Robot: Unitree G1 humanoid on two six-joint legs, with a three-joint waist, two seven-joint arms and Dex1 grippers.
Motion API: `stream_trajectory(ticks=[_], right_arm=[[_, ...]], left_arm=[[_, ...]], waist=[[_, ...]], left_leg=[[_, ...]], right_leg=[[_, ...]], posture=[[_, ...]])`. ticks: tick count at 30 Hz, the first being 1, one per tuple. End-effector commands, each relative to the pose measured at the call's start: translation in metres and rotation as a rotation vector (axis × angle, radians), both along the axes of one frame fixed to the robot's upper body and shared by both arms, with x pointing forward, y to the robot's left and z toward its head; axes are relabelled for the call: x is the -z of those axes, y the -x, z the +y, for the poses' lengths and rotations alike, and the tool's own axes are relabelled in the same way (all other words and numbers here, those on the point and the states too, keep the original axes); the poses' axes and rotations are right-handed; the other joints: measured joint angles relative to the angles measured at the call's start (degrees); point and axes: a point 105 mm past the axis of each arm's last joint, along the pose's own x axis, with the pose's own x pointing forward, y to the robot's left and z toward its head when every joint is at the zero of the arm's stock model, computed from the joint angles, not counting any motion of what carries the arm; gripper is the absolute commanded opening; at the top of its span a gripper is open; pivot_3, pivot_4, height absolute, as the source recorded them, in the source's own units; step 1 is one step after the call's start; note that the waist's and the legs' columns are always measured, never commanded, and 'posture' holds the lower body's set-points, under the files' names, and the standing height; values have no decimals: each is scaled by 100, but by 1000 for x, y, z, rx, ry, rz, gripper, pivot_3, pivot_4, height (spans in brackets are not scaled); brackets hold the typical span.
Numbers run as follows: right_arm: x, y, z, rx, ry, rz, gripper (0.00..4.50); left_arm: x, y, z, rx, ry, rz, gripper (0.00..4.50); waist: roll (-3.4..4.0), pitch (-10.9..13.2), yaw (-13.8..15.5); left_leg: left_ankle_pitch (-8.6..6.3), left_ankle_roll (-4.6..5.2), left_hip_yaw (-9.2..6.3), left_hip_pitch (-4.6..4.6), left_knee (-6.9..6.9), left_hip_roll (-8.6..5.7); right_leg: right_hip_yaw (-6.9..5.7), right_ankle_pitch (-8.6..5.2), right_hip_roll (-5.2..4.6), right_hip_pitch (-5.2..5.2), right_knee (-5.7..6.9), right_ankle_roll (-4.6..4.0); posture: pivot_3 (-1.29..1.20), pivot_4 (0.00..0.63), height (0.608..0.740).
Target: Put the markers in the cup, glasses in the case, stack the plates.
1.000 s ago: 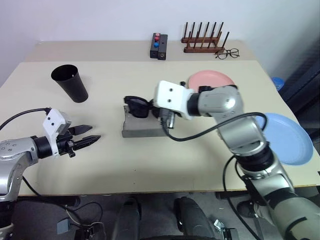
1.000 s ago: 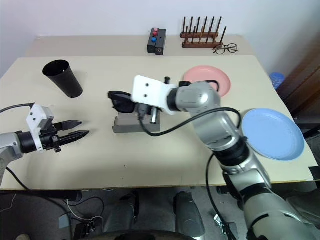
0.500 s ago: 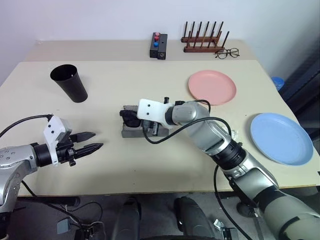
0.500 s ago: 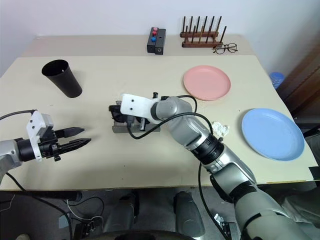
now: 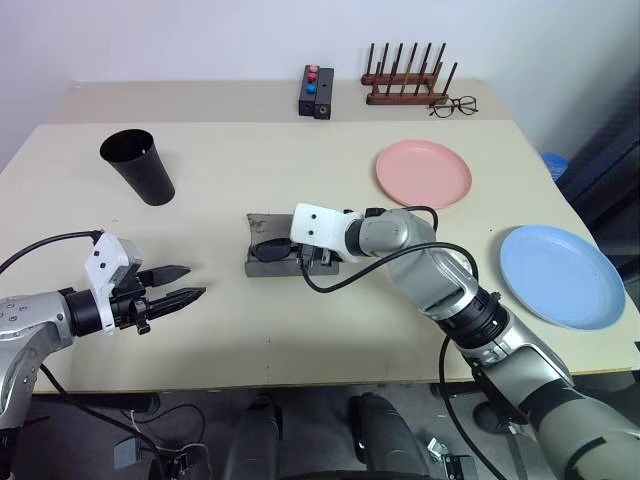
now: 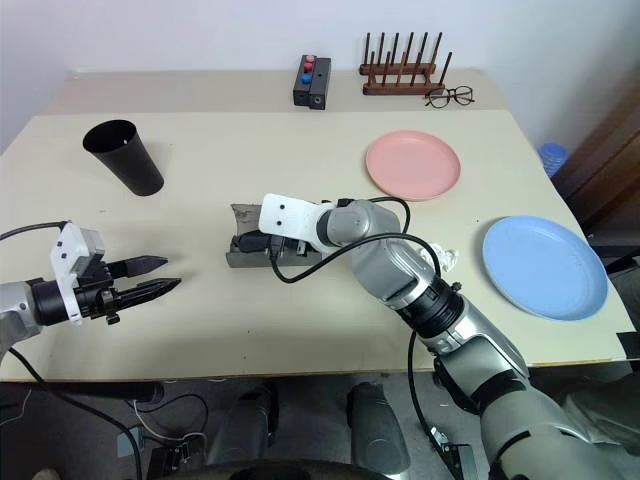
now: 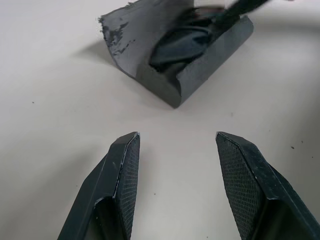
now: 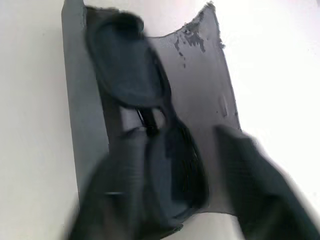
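No legible writing or brand on anything. Beige table [image 5: 300, 330] set against a white wall.

Sunglasses [image 8: 145, 130] now lie inside the open grey case [image 5: 262, 262]; a second ago they hung above it, pinched. Right gripper [image 8: 175, 200] has dropped to the case, fingers now spread either side of the frame, no pinch.

Left gripper [image 7: 175, 150] is empty, jaws parted, case just ahead of the tips.

Black cup [image 5: 138, 166], pink plate [image 5: 423, 173] and blue plate [image 5: 562, 275] lie well apart from both jaws.
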Motion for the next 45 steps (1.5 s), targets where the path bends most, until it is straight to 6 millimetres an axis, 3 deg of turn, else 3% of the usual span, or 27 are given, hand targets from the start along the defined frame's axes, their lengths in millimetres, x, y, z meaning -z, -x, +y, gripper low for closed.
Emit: stream_trajectory(ticks=[1,9,22,25,30,31,36,39,45], right_arm=[[-28,4,6,-27,-96,-56,3722],[-42,6,-3,-32,-168,-68,3722],[-16,-2,-12,7,-108,-110,3722],[-17,2,-16,-6,-116,-100,2854],[-16,-4,-33,30,-83,-112,278],[-16,-5,-36,37,-75,-118,74],[-16,-16,-52,79,-21,-170,74],[-7,-24,-61,95,56,-215,74],[6,-19,-54,64,52,-188,74]], left_arm=[[-10,-1,0,5,-3,-31,2458],[-22,-16,2,-44,46,-66,2458],[-31,-36,2,-58,23,-110,2458],[-30,-36,2,-56,21,-111,2458],[-28,-34,0,-53,21,-107,2458],[-28,-34,0,-53,21,-107,2458],[-28,-33,-1,-53,22,-109,2458],[-27,-32,-3,-51,26,-109,2458],[-27,-32,-7,-48,32,-110,2458]], waist=[[0,0,0],[0,0,2],[0,0,2],[0,0,1],[0,0,3],[0,0,7],[0,0,3],[-1,0,3],[-1,0,-1]], left_leg=[[0,0,0,0,0,0],[0,0,0,0,1,0],[0,0,1,-1,-3,0],[0,0,1,-1,-4,0],[0,0,1,-1,-4,0],[0,0,1,-1,-3,0],[0,0,1,-1,-3,0],[0,0,1,-1,-3,0],[0,0,2,-1,-4,0]], right_leg=[[0,0,0,0,0,0],[0,0,0,1,0,0],[0,0,0,0,-2,1],[0,0,0,-1,-2,1],[1,0,0,-1,-2,1],[0,0,0,-1,-2,1],[0,0,0,-1,-2,1],[1,0,0,-1,-4,0],[1,0,0,-1,-4,1]], posture=[[0,150,738],[0,150,738],[0,150,738],[0,150,738],[0,150,738],[0,150,738],[0,150,738],[0,150,738],[0,150,738]])
